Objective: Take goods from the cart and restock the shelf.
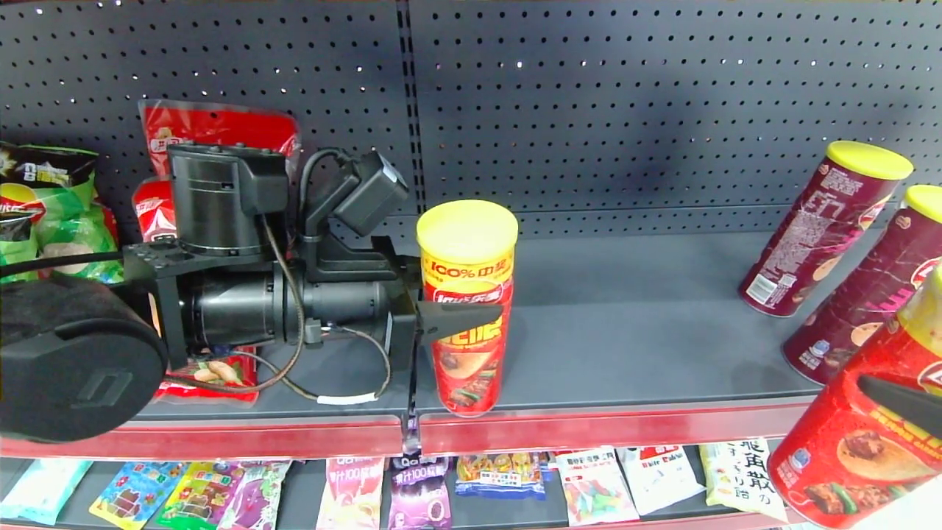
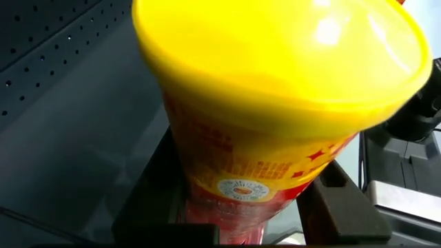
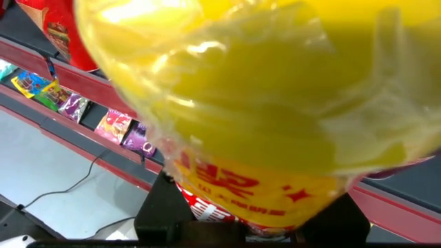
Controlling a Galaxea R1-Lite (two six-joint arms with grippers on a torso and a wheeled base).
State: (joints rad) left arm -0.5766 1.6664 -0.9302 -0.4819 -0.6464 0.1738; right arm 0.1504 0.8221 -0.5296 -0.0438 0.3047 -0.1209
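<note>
**Q:** Where is the can being stocked?

**A:** The red chip can (image 1: 466,294) stands upright near the front edge of the grey shelf (image 1: 625,331), left of centre, in front of a dark pegboard back wall.

**Q:** What does it look like?

**A:** It is a tall red tube with a flat yellow lid (image 1: 466,228), a yellow band of print below the lid, and a picture of grilled meat near the base.

**Q:** What grips it?

**A:** The left gripper (image 1: 462,322) pinches its middle from the left. One black finger crosses the front, and the left wrist view shows dark fingers (image 2: 337,207) on both sides.

**Q:** And the other arm?

**A:** The right gripper (image 1: 901,401) clamps a second red can (image 1: 839,449), tilted, low on the right, in front of the shelf edge.

**Q:** What else is there?

**A:** Two maroon cans (image 1: 817,228) lean at the shelf's right end, and a green bag (image 1: 51,206) is on the far left.
</note>
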